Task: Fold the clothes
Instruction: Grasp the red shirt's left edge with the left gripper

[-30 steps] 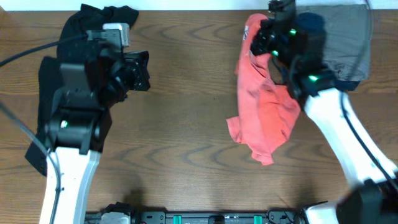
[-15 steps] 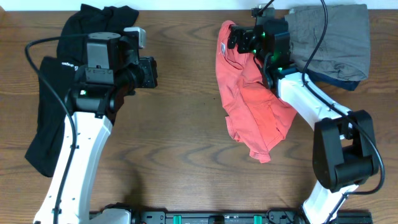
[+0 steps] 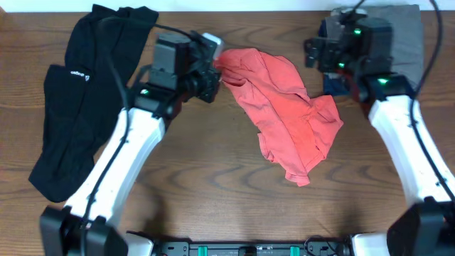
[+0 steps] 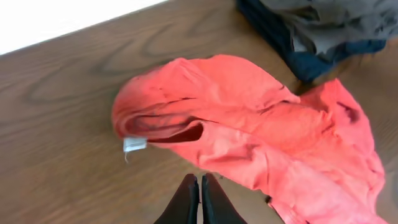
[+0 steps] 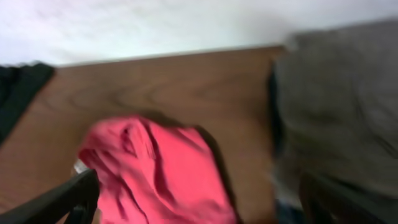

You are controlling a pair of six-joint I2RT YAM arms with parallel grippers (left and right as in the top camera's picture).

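A brown wood-grain tabletop [image 3: 213,178] is filling the view. At its far right corner a folded grey cloth [image 3: 407,39] is lying on a dark navy cloth [image 4: 277,31], whose edge is showing beneath. A white strip [image 4: 62,18] is bordering the far edge.

This looks like a robotics lab bench: a bare wood-grain table [image 3: 213,178] stands against a plain white wall [image 4: 56,18], and two white-and-black robot arms [image 3: 121,163] with green status lights [image 3: 353,32] rise from a black rail [image 3: 249,250] at its front edge, with a coral-red T-shirt [image 3: 284,114] and a black garment [image 3: 78,121] laid out as test pieces
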